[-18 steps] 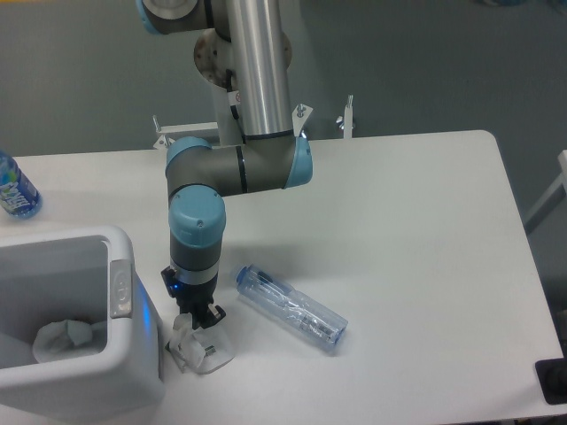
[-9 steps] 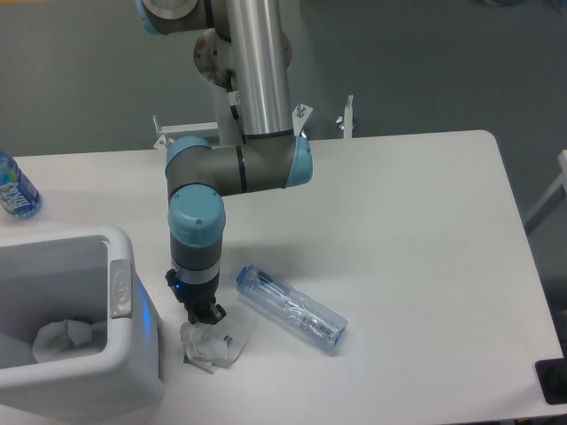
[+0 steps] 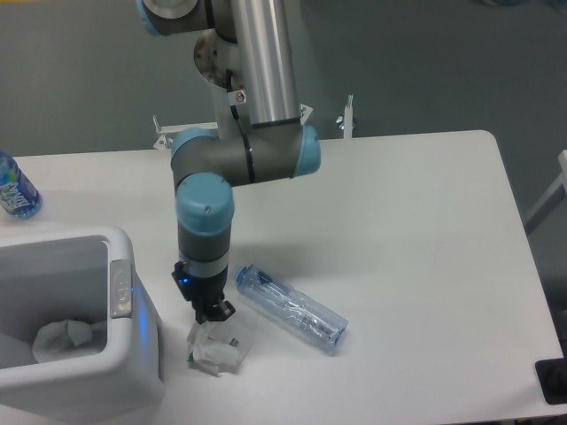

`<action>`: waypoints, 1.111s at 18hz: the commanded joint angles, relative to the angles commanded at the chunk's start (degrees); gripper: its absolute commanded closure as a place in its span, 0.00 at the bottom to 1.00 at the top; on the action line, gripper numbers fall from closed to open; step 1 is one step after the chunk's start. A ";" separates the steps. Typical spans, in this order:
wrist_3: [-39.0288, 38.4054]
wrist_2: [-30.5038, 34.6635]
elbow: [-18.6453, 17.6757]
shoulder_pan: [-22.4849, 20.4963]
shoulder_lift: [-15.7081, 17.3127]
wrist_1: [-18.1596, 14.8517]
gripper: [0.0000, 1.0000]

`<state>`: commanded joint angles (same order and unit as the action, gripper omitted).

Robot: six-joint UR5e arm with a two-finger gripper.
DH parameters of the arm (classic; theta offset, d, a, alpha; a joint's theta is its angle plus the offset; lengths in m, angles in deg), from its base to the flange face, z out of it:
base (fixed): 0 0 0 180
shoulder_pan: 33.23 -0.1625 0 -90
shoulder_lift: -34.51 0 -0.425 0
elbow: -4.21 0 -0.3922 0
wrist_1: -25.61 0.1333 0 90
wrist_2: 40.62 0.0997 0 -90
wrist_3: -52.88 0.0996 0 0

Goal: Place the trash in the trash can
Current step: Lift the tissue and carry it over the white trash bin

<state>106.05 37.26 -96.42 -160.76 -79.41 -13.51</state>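
Wad: the small white wrinkly wad with a green mark (image 3: pixel 215 349) lies on the table just right of the bin's front corner, directly under the gripper; the green spot shows at its lower left edge.
Gripper: the black two-finger gripper (image 3: pixel 215 319) points straight down with its tips at the top of the wad. The fingers look drawn together on the crumpled material, but the view is too coarse to be sure of a firm hold.
Change: a second ago the wad sat further left, nearer the bin wall, and looked more spread out; now it is bunched and has shifted a little to the right with the wrist, which has also swung rightward.
Meaning: I judge the grasp has just been made, so a lift and a carry left over the rim come next.
Bottle: the long clear plastic bottle with a bluish cap (image 3: pixel 291 308) lies on its side just right of the gripper, apart from it, unmoved and yet to be collected.
Bin: the large white boxy plastic trash can (image 3: pixel 133 354) stands at the left edge, with a white crumpled piece (image 3: pixel 64 335) already inside.
Bystander: a bottle with a bright blue label (image 3: pixel 14 188) stands at the far left, not part of the job.
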 joint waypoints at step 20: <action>-30.02 -21.72 13.70 -9.94 12.49 0.00 1.00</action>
<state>76.03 15.55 -82.73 -170.70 -66.92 -13.51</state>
